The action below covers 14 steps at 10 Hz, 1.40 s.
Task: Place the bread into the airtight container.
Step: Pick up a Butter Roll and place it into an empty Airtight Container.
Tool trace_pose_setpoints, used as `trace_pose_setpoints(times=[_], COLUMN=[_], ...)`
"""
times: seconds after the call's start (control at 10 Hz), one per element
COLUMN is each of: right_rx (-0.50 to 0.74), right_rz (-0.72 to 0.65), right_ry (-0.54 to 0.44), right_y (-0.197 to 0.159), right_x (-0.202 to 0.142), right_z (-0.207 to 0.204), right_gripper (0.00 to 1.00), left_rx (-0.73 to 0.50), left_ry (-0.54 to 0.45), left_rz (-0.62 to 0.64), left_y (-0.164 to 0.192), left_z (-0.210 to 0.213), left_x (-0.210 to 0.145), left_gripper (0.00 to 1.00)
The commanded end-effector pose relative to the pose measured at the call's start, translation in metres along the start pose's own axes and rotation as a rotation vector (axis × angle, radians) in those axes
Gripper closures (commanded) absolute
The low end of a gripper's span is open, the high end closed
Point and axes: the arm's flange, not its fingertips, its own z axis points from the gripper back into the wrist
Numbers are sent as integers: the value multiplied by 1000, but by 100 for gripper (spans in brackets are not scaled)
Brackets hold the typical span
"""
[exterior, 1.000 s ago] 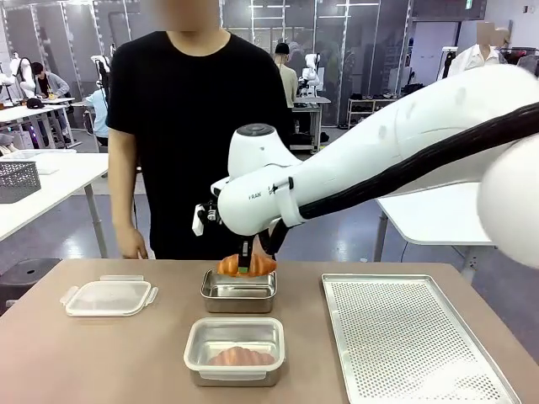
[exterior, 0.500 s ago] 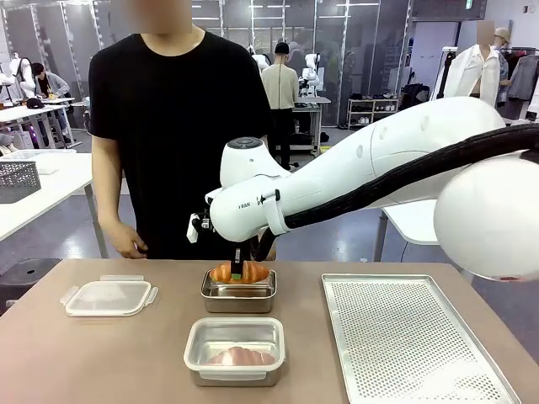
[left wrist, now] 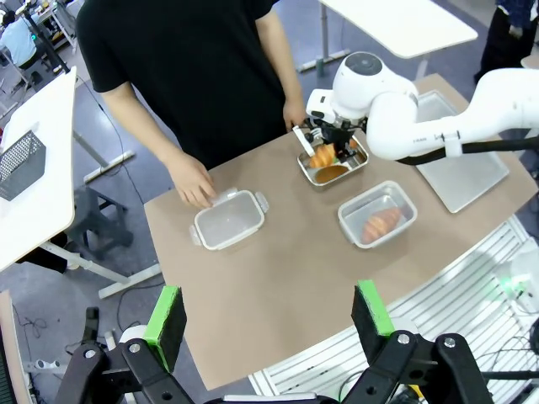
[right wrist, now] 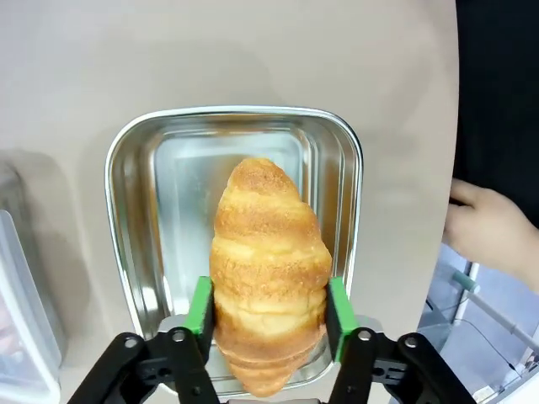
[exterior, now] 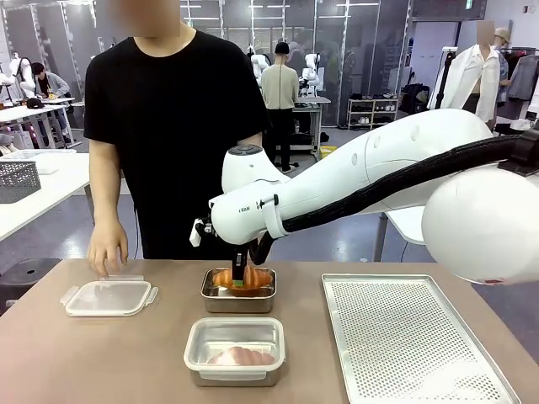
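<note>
My right gripper [exterior: 242,281] is shut on a golden-brown croissant [exterior: 241,277], holding it low over the far steel container [exterior: 239,300]. In the right wrist view the green pads [right wrist: 200,305] clamp the croissant [right wrist: 269,261] at its middle, directly above the container's open tray [right wrist: 168,210]. A second croissant [exterior: 239,356] lies inside the near steel container [exterior: 234,331]. My left gripper [left wrist: 268,311] hangs open and high above the table's near edge, well away from both containers [left wrist: 377,210].
A clear clip-on lid [exterior: 109,297] lies at the table's left, with the person's hand [exterior: 107,251] resting at its far edge. A perforated metal tray [exterior: 413,337] covers the right side. The person stands at the far edge.
My right gripper has lowered the croissant closer into the far container. The person's hand has come down onto the clear lid.
</note>
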Motion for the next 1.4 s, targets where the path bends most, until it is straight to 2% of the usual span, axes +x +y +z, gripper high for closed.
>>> trace_pose_setpoints(times=[0.0,0.1,0.4,1.3], right_rx=[-1,8,25,10], right_rz=[-28,-33,-33,-8], right_ry=[24,27,3,10], right_y=[-2,-2,-3,-4], right_x=[1,0,-1,0], right_z=[6,6,10,7], right_gripper=[5,0,0,0], left_rx=[3,3,3,3], left_ry=[-10,-10,-10,-10], left_rz=[-4,-4,-4,-4], left_y=[-3,-3,-3,-3], left_z=[6,6,6,6], left_x=[-1,-1,-1,-1], left_gripper=[0,0,0,0])
